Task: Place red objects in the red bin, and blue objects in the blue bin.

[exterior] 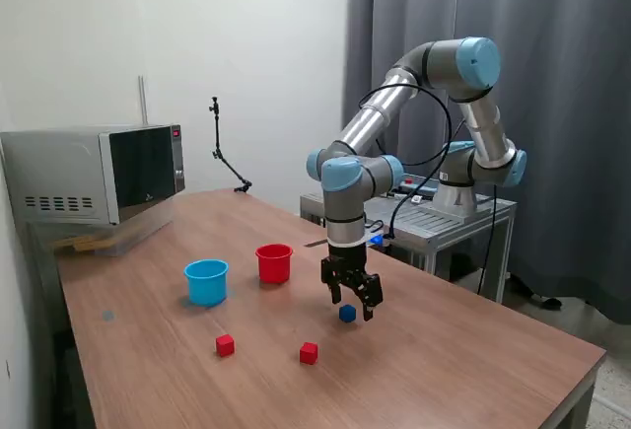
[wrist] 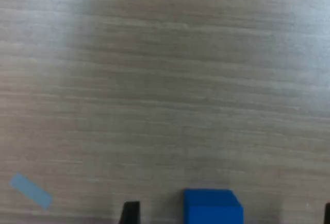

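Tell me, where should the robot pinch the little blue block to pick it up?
Probably on two opposite flat sides of the blue cube, coming straight down from above. It sits flat on the table with space around it, and the gripper hangs over it, jaws open either side.

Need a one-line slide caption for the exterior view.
Open gripper poised over a blue cube; two red cubes and both bins wait on the table.

Bare table (exterior: 463,350) around blue cube (exterior: 347,314); red bin (exterior: 274,262) well apart.
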